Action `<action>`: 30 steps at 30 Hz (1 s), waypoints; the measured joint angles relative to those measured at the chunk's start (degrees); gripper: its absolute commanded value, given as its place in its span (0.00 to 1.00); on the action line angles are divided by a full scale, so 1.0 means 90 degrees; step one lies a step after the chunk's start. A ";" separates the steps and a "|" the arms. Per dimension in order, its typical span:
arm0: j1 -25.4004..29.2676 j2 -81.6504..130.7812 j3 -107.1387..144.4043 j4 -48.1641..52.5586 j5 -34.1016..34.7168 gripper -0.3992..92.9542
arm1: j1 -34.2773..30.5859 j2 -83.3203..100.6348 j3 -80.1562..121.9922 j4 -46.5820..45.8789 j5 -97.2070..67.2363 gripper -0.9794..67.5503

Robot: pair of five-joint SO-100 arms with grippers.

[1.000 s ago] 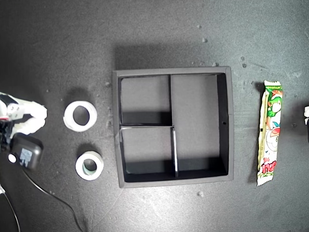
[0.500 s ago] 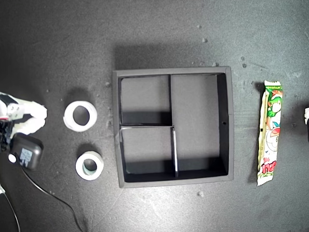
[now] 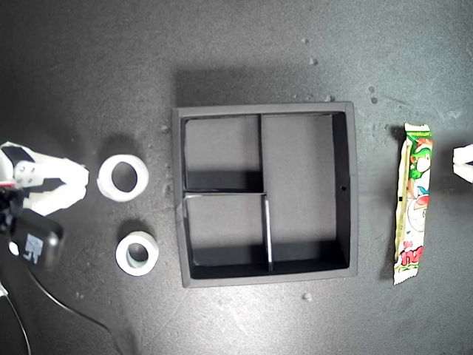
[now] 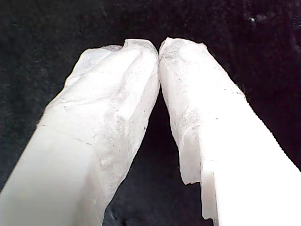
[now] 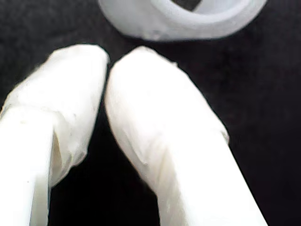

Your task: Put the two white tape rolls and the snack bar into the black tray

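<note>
Exterior view: black tray (image 3: 352, 185) empty. My second claw (image 5: 108, 66), clenched and empty, sits just beside the wider tape roll (image 3: 123, 177); approach step; next, release and straddle it

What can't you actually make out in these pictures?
- My first gripper: its wrist view shows only bare dark surface, so which arm it rides stays unclear.
- The wider white tape ring: cut off by the second wrist view's edge, blurred.
- My second gripper: tips nearly touching, nothing held.
- The white part at the exterior view's right edge: mostly cropped.
</note>
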 measured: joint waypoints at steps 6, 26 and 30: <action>0.0225 0.0000 0.0000 -0.1299 0.0400 0.00 | 0.0254 0.0000 0.0000 -0.1064 0.0195 0.01; 0.0400 -0.3379 -0.2744 -0.1660 0.1895 0.14 | -0.0430 -0.5859 -0.7109 -0.0664 -0.4033 0.20; 0.0273 -0.5791 -0.4326 -0.1104 0.1895 0.14 | -0.0674 -0.8525 -0.9902 0.1328 -0.4424 0.20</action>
